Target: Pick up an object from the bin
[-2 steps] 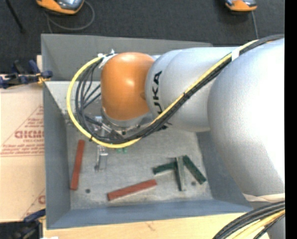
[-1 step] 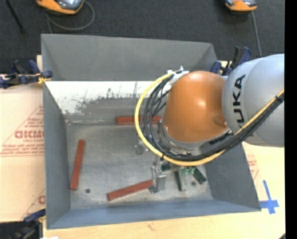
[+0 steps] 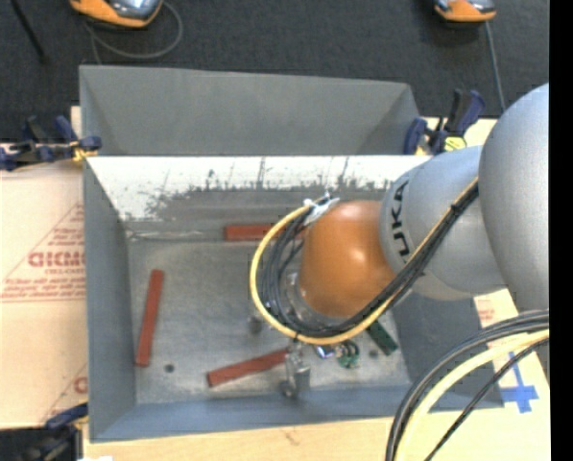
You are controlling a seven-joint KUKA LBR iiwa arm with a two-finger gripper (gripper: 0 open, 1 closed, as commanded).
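My gripper [image 3: 295, 376] is low in the bin near the front wall, under the orange wrist cover, which hides most of it. A flat red stick [image 3: 247, 368] lies slanted on the bin floor just to its left, and the stick's right end reaches the gripper. I cannot tell whether the two touch. A small green piece [image 3: 348, 356] lies just right of the gripper, partly hidden by the cables.
Another red stick [image 3: 149, 317] lies lengthwise by the left wall. A third red stick [image 3: 247, 231] lies along the back wall. A dark green piece [image 3: 383, 339] shows under the arm at the right. The arm and its cables cover the bin's right half.
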